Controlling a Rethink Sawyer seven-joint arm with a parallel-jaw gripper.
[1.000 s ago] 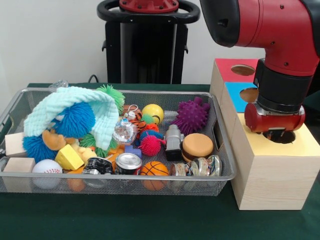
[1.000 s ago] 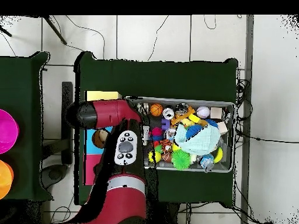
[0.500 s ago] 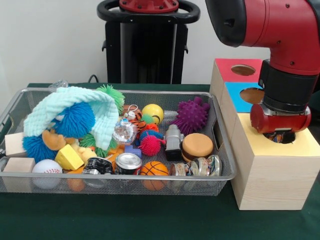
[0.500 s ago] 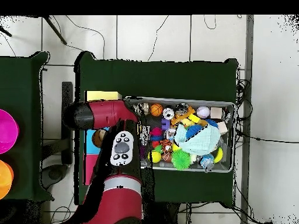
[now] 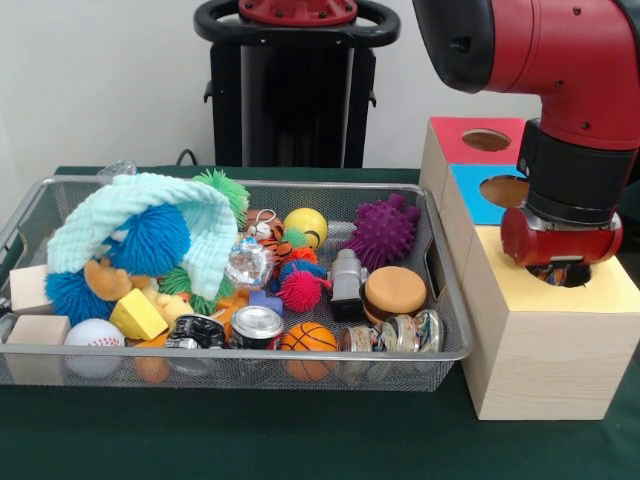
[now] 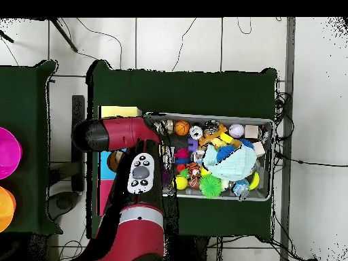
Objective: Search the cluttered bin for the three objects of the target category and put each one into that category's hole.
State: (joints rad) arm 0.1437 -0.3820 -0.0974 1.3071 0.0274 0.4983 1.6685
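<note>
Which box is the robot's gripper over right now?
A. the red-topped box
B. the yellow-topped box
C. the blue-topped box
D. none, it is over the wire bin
B. In the front view the gripper sits right at the dark round hole in the yellow-topped box, while the red-topped box and the blue-topped box stand behind it and the wire bin lies off to the side.

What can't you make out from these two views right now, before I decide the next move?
- Gripper, front view: it sits right at the yellow box's hole; open, shut or holding something cannot be told.
- Overhead view: the arm covers that hole and the gripper.
- Polka-dot cloth pieces: none visible in the bin; the mint-green cloth and piled toys could hide some.
</note>
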